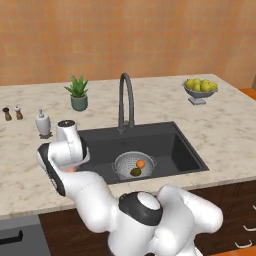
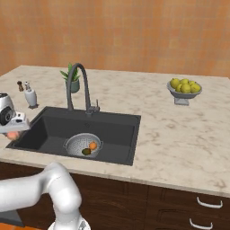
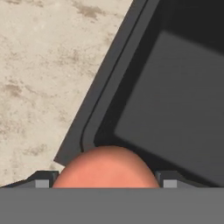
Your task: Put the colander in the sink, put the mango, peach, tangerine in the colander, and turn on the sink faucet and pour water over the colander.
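The silver colander [image 1: 133,165] [image 2: 82,144] sits in the black sink [image 1: 170,145] [image 2: 117,130], near its front wall. Inside it lie the orange tangerine [image 1: 140,163] [image 2: 92,145] and the dark green mango [image 1: 135,172] [image 2: 86,152]. My gripper [image 1: 71,169] [image 2: 13,134] [image 3: 106,179] hovers over the sink's left rim, shut on the pinkish-orange peach [image 1: 70,169] [image 2: 13,134] [image 3: 106,168], which sits between the fingertips [image 3: 42,180] in the hand view. The dark gooseneck faucet [image 1: 125,100] [image 2: 77,85] stands behind the basin; no water is visible.
A pedestal bowl of yellow-green fruit [image 1: 200,89] [image 2: 183,90] stands at the back right. A potted plant [image 1: 78,93] [image 2: 72,78], a soap dispenser [image 1: 43,123] [image 2: 30,97] and small shakers [image 1: 12,113] [image 2: 20,85] stand left of the faucet on the marble counter [image 1: 225,130].
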